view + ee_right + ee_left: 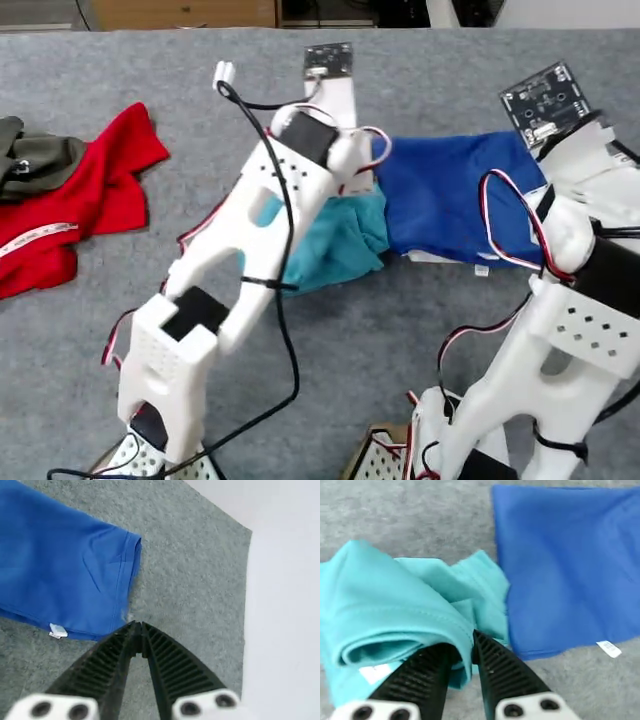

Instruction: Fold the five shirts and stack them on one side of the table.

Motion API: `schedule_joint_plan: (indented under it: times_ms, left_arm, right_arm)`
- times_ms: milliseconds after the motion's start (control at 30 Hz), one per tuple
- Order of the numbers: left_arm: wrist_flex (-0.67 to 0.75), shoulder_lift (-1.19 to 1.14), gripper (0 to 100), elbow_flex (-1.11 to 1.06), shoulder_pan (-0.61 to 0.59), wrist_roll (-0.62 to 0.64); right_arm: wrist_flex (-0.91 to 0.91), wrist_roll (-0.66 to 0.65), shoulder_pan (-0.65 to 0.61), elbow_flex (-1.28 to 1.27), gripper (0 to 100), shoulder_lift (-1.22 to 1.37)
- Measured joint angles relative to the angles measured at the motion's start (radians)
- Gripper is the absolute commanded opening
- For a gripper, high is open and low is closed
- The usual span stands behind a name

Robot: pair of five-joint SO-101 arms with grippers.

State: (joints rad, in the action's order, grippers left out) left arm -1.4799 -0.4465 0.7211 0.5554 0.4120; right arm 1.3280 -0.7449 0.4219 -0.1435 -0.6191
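A crumpled teal shirt (pixel 335 245) lies mid-table, its edge touching a flat folded blue shirt (pixel 445 195) to its right. In the left wrist view my left gripper (pixel 465 647) is shut on a rolled fold of the teal shirt (pixel 395 605), with the blue shirt (pixel 570 565) just beyond. My right gripper (pixel 137 626) is shut on nothing. It hangs over bare grey mat beside the blue shirt's (pixel 55 570) hemmed corner. At the far left a red shirt (pixel 85 195) lies unfolded, with an olive shirt (pixel 30 160) bunched behind it.
The grey mat (pixel 400 330) covers the table. Its edge, with white floor (pixel 285 580) past it, runs close to my right gripper. Red, white and black cables loop off both arms over the shirts. Bare mat lies in front of the teal shirt.
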Motion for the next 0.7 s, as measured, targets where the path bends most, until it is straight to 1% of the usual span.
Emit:
schedule_joint_plan:
  times_ms: [167, 300, 333, 367, 433, 533, 600, 700]
  left_arm:
    - [0.0, -0.052, 3, 0.044, 0.061, 0.002]
    - [-0.002, -0.087, 19, 0.051, 0.071, 0.002]
    - [-0.011, -0.089, 21, 0.051, 0.069, 0.002]
    - [-0.023, -0.089, 22, 0.054, 0.064, 0.002]
    - [-0.054, -0.091, 22, 0.08, 0.044, 0.002]
    - [-0.114, -0.091, 17, 0.166, -0.021, 0.002]
    - [-0.161, -0.091, 12, 0.25, -0.089, 0.002]
    - [-0.238, -0.095, 4, 0.365, -0.207, 0.002]
  right_arm:
    - [0.0, 0.0, 0.0, -0.04, 0.2, 0.0]
    - [0.0, 0.0, 0.0, -0.04, 0.2, 0.0]
    - [0.0, 0.0, 0.0, -0.04, 0.2, 0.0]
    - [0.0, 0.0, 0.0, -0.04, 0.2, 0.0]
    - [0.0, 0.0, 0.0, -0.041, 0.2, 0.0]
    - [0.0, 0.0, -0.029, -0.044, 0.2, 0.0]
    - [0.0, 0.011, -0.083, -0.046, 0.2, 0.0]
    - [-0.008, 0.087, -0.207, -0.083, 0.2, 0.0]
